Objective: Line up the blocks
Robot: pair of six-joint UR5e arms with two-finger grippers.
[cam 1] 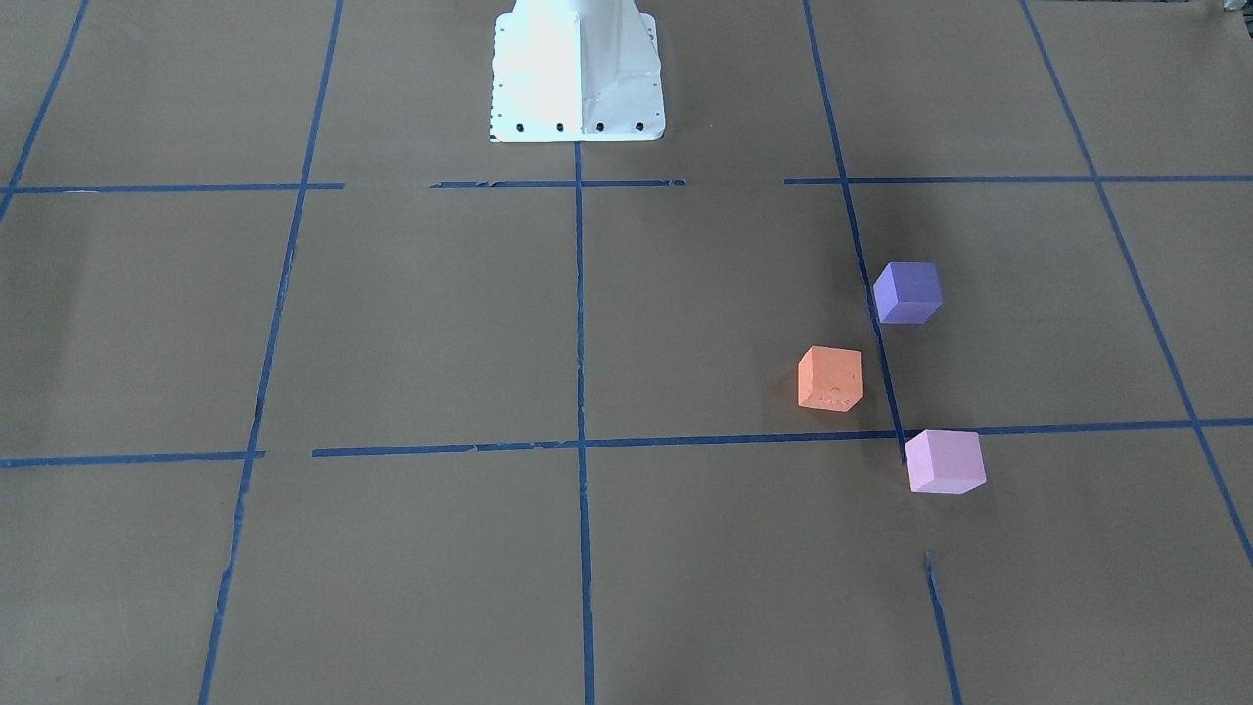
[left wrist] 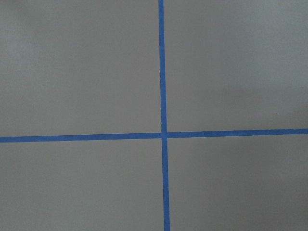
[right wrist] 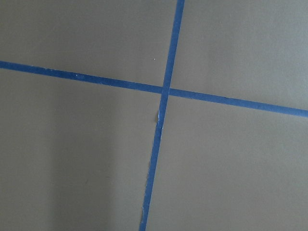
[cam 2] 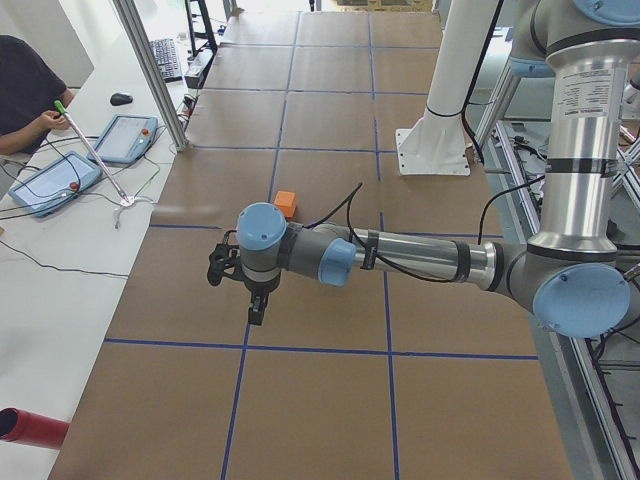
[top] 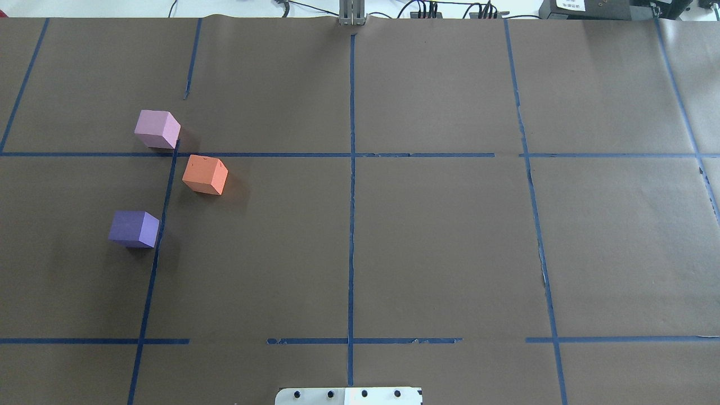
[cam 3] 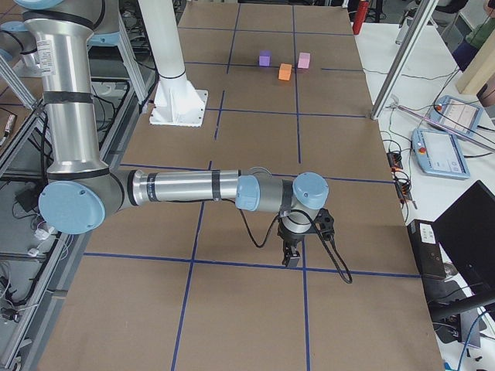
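Three cubes lie on the brown paper on my left side of the table, apart from each other. The orange block point(top: 205, 175) point(cam 1: 830, 378) is in the middle, the violet-blue purple block point(top: 134, 228) point(cam 1: 907, 292) is nearer my base, and the pale pink-lilac block point(top: 157, 129) point(cam 1: 944, 460) is farthest. They form a bent row, not a straight one. My left gripper point(cam 2: 255, 305) shows only in the exterior left view, hanging over the paper short of the orange block point(cam 2: 286, 203). My right gripper point(cam 3: 292, 255) shows only in the exterior right view, far from the blocks. I cannot tell whether either is open or shut.
The paper carries a grid of blue tape lines point(top: 351, 197). The white robot pedestal point(cam 1: 578, 69) stands at the table's middle edge. Both wrist views show only paper and a tape crossing point(left wrist: 163, 135). An operator's side table with tablets point(cam 2: 60, 180) and a metal post point(cam 2: 150, 70) border the far edge.
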